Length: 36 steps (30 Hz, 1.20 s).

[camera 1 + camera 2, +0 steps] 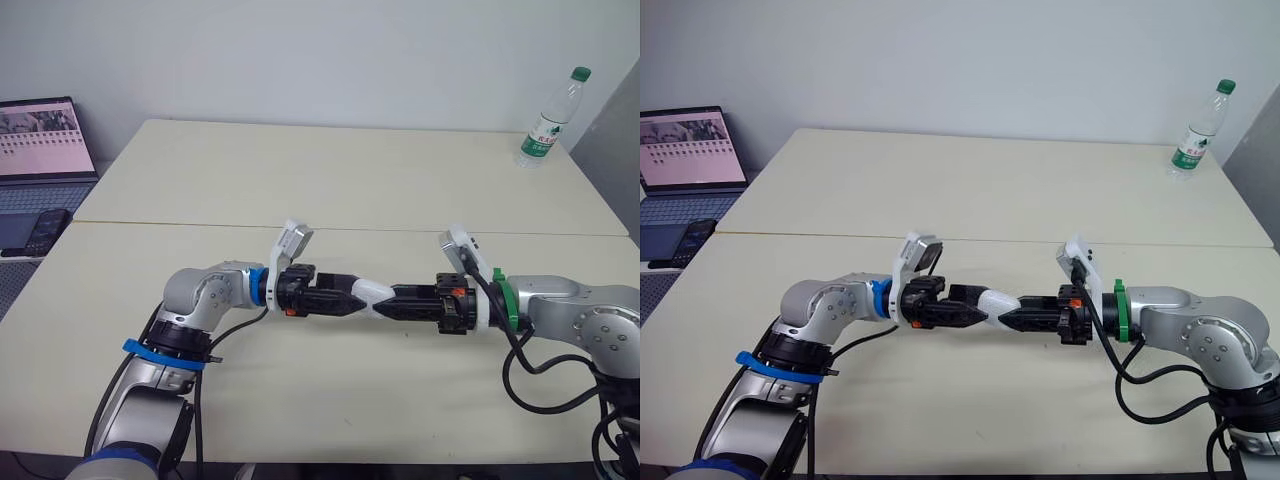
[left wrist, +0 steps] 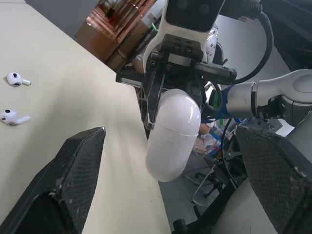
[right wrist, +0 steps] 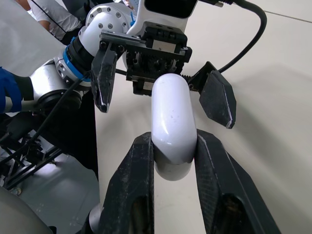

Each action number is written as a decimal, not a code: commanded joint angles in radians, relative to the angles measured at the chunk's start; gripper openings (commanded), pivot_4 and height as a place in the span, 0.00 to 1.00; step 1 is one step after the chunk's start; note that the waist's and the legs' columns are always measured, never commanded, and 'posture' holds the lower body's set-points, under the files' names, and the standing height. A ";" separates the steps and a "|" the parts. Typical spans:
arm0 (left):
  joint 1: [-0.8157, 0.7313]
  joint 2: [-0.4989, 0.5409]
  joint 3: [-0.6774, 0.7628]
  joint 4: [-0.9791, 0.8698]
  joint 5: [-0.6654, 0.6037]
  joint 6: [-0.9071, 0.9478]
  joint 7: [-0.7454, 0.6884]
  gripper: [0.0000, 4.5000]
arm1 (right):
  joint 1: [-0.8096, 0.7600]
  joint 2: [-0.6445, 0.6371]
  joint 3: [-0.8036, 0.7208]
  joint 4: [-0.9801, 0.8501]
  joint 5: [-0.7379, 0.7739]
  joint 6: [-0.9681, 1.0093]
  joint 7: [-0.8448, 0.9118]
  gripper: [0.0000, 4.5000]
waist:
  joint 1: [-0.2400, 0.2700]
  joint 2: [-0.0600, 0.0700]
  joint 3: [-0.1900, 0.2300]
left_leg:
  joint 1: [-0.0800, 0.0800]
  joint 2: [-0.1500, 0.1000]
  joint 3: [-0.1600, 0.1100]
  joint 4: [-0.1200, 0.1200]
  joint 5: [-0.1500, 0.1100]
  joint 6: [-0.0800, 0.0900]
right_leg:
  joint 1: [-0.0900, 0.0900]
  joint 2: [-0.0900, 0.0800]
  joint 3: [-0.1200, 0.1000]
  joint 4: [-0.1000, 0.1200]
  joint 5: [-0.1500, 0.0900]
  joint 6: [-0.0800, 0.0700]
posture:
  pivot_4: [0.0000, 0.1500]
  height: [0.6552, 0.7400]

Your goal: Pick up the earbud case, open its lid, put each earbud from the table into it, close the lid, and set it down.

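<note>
Currently right end effector (image 3: pixel 173 146) clamps earbud case (image 3: pixel 169 109); left end effector (image 2: pixel 170 132) gapes.

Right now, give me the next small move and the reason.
Probably close the left tool on the free end of the earbud case: the right tool clamps its other end, lid shut, and the left tool stands open around it.

The silver-grey left arm (image 1: pixel 205 295) bears a blue ring (image 1: pixel 258 287), the right arm (image 1: pixel 590 320) a green ring (image 1: pixel 507 300); black cables (image 1: pixel 545 410) loop from both.
</note>
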 commanded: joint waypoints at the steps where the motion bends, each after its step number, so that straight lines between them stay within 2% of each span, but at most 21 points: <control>1: -0.016 -0.003 -0.005 -0.015 0.007 -0.008 -0.028 0.95 | -0.025 0.017 -0.047 -0.007 0.020 0.009 -0.017 0.16 | 0.000 0.000 0.000 | 0.000 0.000 0.000 0.000 0.000 0.000 | 0.000 0.000 0.000 0.000 0.000 0.000 | 1.00 0.95; 4: -0.015 -0.006 -0.003 -0.015 0.012 -0.011 -0.031 0.80 | -0.030 0.026 -0.052 -0.002 0.026 0.025 -0.025 0.16 | 0.000 0.000 0.000 | 0.000 0.000 0.000 0.000 0.000 0.000 | 0.000 0.000 0.000 0.000 0.001 -0.002 | 1.00 0.95; 11: -0.007 -0.012 0.003 -0.019 0.023 -0.018 -0.035 0.27 | -0.042 0.059 -0.079 0.016 0.086 0.073 -0.082 0.16 | 0.000 0.000 0.000 | 0.000 0.000 0.000 0.000 0.000 0.000 | 0.000 0.000 0.000 0.000 0.001 -0.002 | 1.00 0.95; 13: -0.007 -0.015 0.006 -0.019 0.024 -0.018 -0.036 0.17 | -0.041 0.059 -0.078 0.011 0.091 0.081 -0.086 0.16 | 0.000 0.000 0.000 | 0.000 0.000 0.000 0.000 0.000 0.000 | 0.000 0.000 0.000 0.000 0.001 -0.002 | 1.00 0.95; 20: -0.008 -0.017 0.003 -0.016 0.031 -0.024 -0.045 0.17 | -0.040 0.072 -0.083 0.003 0.086 0.083 -0.097 0.16 | 0.000 0.000 0.000 | 0.000 0.000 -0.001 0.000 0.000 0.000 | 0.000 0.000 0.000 0.000 0.001 -0.002 | 1.00 0.95; 28: -0.010 -0.034 0.013 0.005 0.057 -0.052 -0.016 0.17 | -0.026 0.065 -0.106 -0.039 0.013 0.037 -0.110 0.80 | 0.000 0.000 0.000 | 0.000 0.000 -0.001 0.000 0.000 0.000 | 0.000 0.000 -0.001 0.000 0.001 -0.002 | 1.00 0.95; 36: -0.006 -0.065 0.027 0.029 0.118 -0.165 0.020 0.17 | -0.054 0.043 -0.109 -0.091 -0.055 0.033 -0.170 0.80 | 0.000 0.000 0.000 | 0.000 0.000 -0.001 0.000 0.000 0.000 | 0.000 0.000 -0.001 0.000 0.001 -0.002 | 1.00 0.95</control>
